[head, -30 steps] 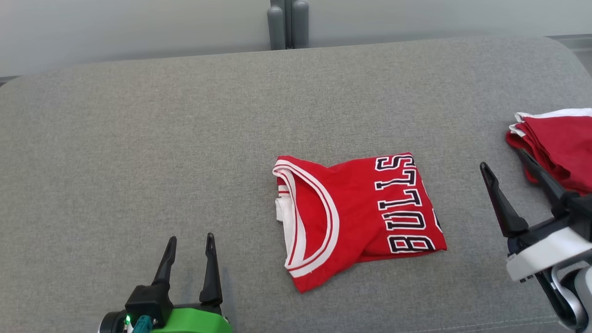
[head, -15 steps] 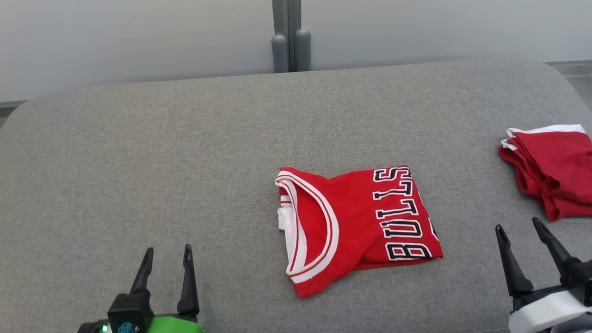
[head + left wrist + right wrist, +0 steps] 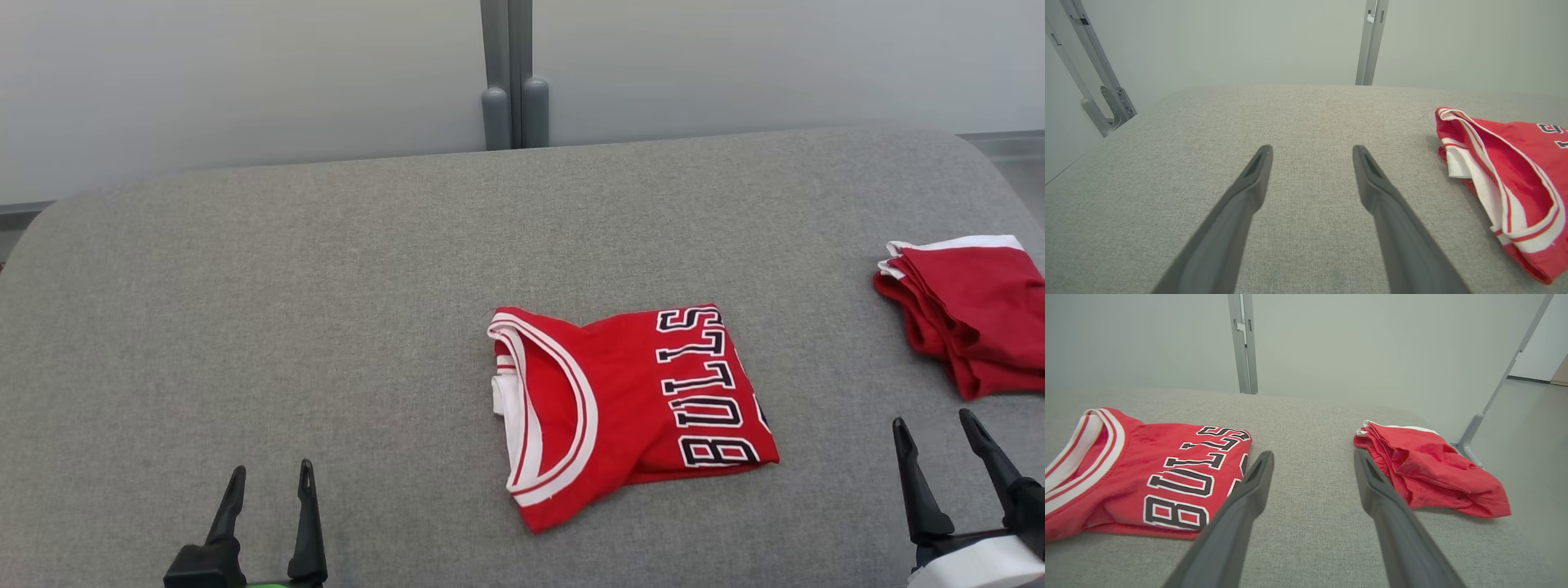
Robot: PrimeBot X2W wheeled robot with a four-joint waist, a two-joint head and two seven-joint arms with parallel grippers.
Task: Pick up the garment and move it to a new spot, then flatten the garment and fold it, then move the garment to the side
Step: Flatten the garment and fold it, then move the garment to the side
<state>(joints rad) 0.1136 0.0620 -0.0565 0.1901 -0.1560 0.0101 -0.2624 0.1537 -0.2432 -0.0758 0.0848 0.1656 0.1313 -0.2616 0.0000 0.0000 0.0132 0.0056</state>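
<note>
Both tools stand spread with nothing between the fingers. The left tool (image 3: 272,467) sits low at the near left of the grey fabric-covered table (image 3: 326,286), and the right tool (image 3: 933,419) sits low at the near right. The task's garment, a red Bulls jersey (image 3: 629,408), lies folded at the middle of the table with its neckband toward my left and its lettering toward my right. It is well apart from the left tool and nearer the right one. I judge the step left to be the move to the side. Main hazard: a pinch that takes the top layer alone lets the fold open as the jersey lifts, and the loose white-trimmed neckband is the likeliest place for that. A one-sided lift would let the other half drag on the fabric cover and skew the fold. A second folded red garment (image 3: 971,318) lies at the table's right edge, just beyond the right tool. A careless reach on that side may snag it or push it off the rounded corner. Nothing lies between either tool and the jersey. A grey upright post (image 3: 510,82) stands behind the far edge, away from the work.
</note>
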